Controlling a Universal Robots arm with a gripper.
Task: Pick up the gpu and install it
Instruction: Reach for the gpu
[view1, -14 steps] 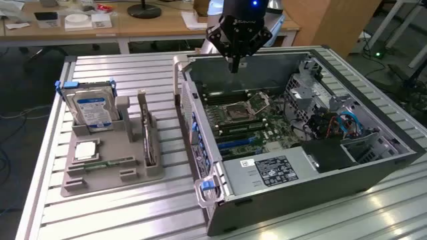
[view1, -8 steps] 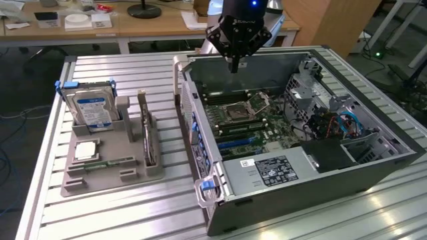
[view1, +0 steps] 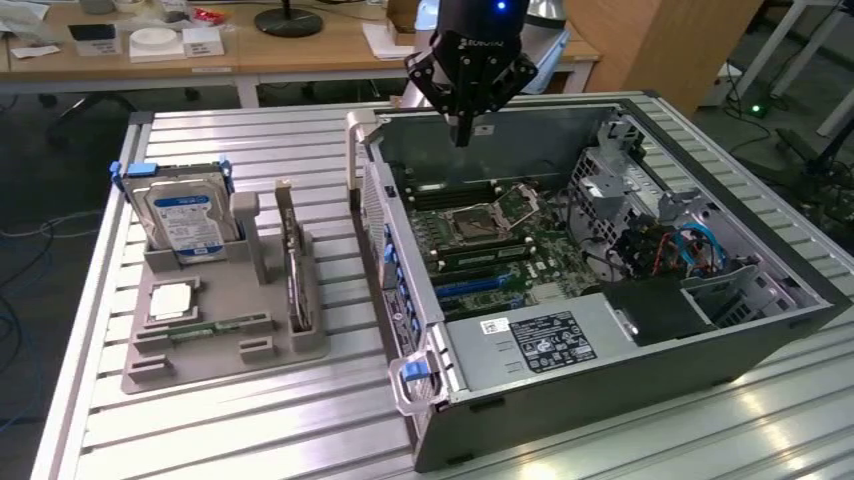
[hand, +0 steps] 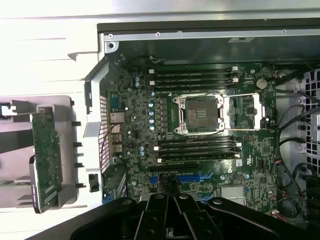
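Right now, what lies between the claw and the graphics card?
Exterior view: the case wall and bare table separate the claw from the graphics card.

The closed, empty gripper (view1: 462, 138) is hovering over the open computer case (view1: 641, 382), while the gpu (view1: 298, 285) is standing on edge in the grey holder (view1: 200, 355) at the case's nine o'clock.
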